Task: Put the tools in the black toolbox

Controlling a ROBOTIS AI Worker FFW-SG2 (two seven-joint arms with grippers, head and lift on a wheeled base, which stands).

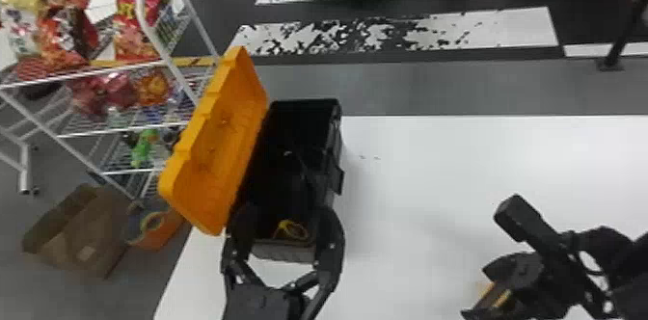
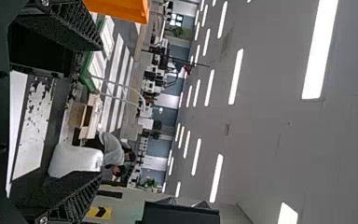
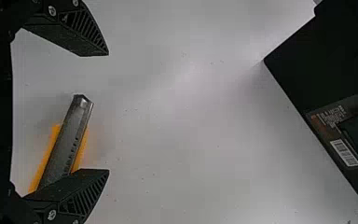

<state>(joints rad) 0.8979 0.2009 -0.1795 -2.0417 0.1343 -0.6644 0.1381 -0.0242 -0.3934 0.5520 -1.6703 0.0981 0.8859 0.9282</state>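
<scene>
Right wrist view gives me the grey-yellow utility knife (image 3: 70,140) lying on the bench (image 1: 482,160); head view has it mostly behind the right tool (image 1: 488,273). That one's wide, knife between its fingers, contact unclear. Left tool (image 1: 285,220) also wide, at black toolbox's (image 1: 338,150) near end. Head view adds a yellow item (image 1: 291,230) inside, open lid (image 1: 217,140) past bench's left edge. Bench surface runs from box to right tool.

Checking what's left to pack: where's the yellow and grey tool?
The tool lies on the white table beneath the right gripper, to the right of the black toolbox in the head view.
</scene>
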